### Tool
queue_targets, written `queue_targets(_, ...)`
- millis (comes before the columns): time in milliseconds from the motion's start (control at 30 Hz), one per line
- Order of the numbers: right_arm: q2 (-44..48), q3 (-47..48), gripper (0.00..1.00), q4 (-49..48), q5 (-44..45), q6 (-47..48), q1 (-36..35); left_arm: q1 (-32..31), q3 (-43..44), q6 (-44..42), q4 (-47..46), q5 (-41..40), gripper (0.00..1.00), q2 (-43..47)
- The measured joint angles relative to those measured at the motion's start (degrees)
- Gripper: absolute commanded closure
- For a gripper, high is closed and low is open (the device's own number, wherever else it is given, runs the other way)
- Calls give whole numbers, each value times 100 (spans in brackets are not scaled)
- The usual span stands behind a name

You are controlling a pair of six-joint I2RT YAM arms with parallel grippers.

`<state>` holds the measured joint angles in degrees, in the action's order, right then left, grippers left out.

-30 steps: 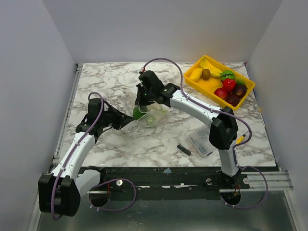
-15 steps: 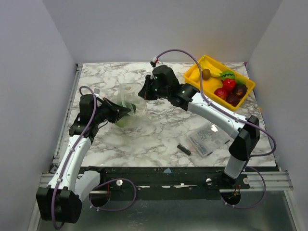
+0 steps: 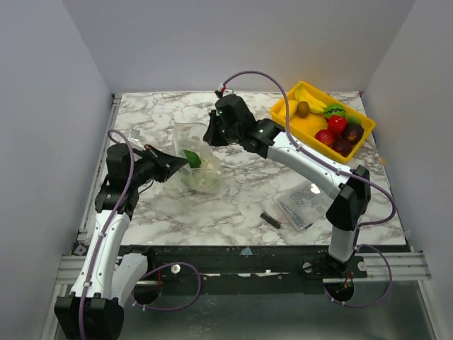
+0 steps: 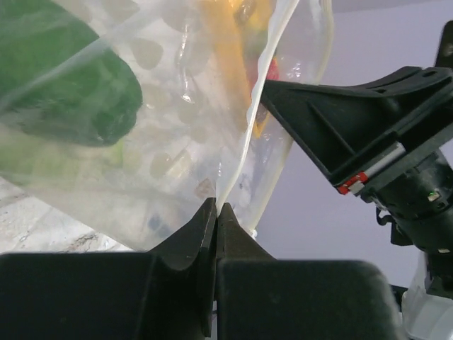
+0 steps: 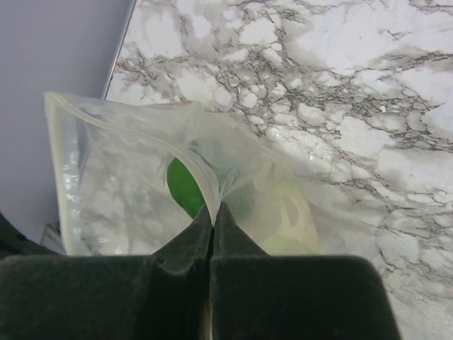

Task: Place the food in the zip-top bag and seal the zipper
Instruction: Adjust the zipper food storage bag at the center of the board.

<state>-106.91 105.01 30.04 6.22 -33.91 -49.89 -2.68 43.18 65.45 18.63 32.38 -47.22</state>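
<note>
Both arms have risen over the last second, and the zip-top bag [image 3: 198,170] has stayed roughly in place, just left of centre, where it now hangs between my two pincers. Left pincer [image 3: 175,161]: jaws fully together, nipping one lip of the bag's mouth, confirmed in its own wrist view, where the film runs up from between the closed tips. Right pincer [image 3: 211,139]: likewise pinched tight on the opposite lip, the plastic puckering at the tips. Zipper [image 5: 61,170]: not engaged; the two lips stand apart and the mouth gapes in the right wrist view. Contents: one green piece [image 3: 191,156] sits inside near the mouth, with a paler green shape lower down; orange and red tints seen through the film from the left wrist may be contents or background, and I cannot tell which. Outstanding stock: the yellow tray [image 3: 309,126] at the far right, well apart from the bag, holds the banana [image 3: 309,97], the kiwi [image 3: 303,108], red pieces [image 3: 336,125] and a dark purple piece [image 3: 352,133]. Assessment: loading is at an early stage, with most of the food not yet bagged, and sealing has not begun. With both pincers occupied on the lips, I judge one must let go before any further item can be fetched.
</note>
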Motion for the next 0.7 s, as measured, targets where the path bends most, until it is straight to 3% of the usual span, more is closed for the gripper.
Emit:
queue_targets(367, -546, 844, 100, 197, 229, 39, -31, 0, -586, 4, -236, 302, 100, -916)
queue_targets(533, -920, 1045, 100, 468, 367, 107, -55, 20, 20, -433, 120, 317, 100, -907)
queue_targets(700, -459, 828, 100, 452, 420, 136, -118, 74, 549, -911, 223, 295, 100, -686)
